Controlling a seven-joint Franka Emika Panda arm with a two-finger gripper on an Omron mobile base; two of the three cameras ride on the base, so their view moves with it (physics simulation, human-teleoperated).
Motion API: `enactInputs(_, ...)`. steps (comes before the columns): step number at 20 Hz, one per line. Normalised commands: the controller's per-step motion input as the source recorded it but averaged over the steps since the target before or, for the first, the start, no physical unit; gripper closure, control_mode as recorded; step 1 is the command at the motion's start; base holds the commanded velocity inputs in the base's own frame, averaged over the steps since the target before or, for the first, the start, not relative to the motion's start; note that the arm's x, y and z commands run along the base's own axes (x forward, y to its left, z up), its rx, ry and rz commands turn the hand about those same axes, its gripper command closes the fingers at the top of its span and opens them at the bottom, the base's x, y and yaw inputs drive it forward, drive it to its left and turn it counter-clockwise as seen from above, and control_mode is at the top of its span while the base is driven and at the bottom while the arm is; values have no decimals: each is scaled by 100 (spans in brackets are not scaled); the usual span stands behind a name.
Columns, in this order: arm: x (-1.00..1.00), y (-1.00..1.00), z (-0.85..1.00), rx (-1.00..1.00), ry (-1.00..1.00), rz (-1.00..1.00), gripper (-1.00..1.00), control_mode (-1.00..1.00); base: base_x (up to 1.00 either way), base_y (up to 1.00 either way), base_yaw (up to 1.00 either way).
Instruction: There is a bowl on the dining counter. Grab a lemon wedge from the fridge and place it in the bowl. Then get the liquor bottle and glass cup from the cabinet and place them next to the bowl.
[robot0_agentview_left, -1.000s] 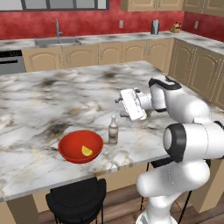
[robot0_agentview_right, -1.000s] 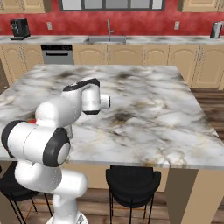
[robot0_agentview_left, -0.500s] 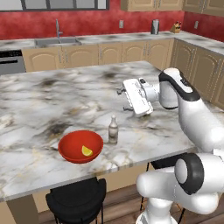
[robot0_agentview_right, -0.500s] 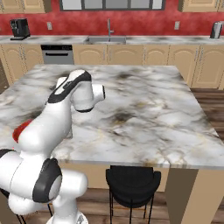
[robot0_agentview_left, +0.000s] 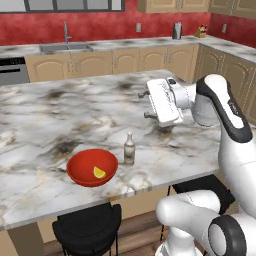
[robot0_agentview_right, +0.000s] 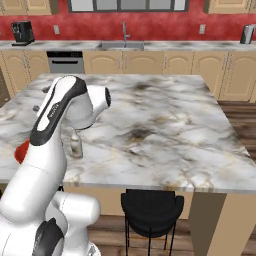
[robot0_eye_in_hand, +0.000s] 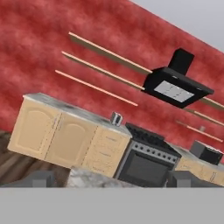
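The red bowl (robot0_agentview_left: 92, 167) sits near the front edge of the dining counter (robot0_agentview_left: 50, 115) with the yellow lemon wedge (robot0_agentview_left: 99, 173) inside it. The pale liquor bottle (robot0_agentview_left: 129, 149) stands upright just right of the bowl; it shows again (robot0_agentview_right: 76, 145) beside the arm, with a sliver of the bowl (robot0_agentview_right: 21, 151) past it. My gripper (robot0_agentview_left: 145, 105) hovers above and behind the bottle, pointing left, open and empty. The hand view looks past its fingertips (robot0_eye_in_hand: 41, 179) at the shelves (robot0_eye_in_hand: 100, 89) on the red wall. A tiny pale thing (robot0_eye_in_hand: 202, 128) stands on one shelf, too small to name. Fridge and glass cup are out of view.
A black hood (robot0_eye_in_hand: 177, 85) hangs over a stove (robot0_eye_in_hand: 146, 159), with wood wall counters (robot0_eye_in_hand: 57, 131) and a grey canister (robot0_eye_in_hand: 116, 118) to their left. A sink (robot0_agentview_left: 65, 47) lies behind the island. Black stools (robot0_agentview_left: 87, 230) (robot0_agentview_right: 150, 207) stand at its front.
The arm has lowered its elbow and drawn the open hand up and slightly right, away from the bottle. Bowl, lemon wedge and bottle have stayed put.
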Motion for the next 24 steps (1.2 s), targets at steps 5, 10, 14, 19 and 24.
enactInputs(5,-54,0,60,-4,13,-19,-100,-100,0,0,0)
enactInputs(10,-53,0,56,-4,18,-23,-100,-100,0,0,0)
enactInputs(14,-60,0,38,-7,18,-26,-100,-100,0,0,0)
enactInputs(19,-80,0,11,-8,11,-31,-100,-100,0,0,0)
enactInputs(24,-84,-16,0,-5,1,-27,-100,-100,0,0,0)
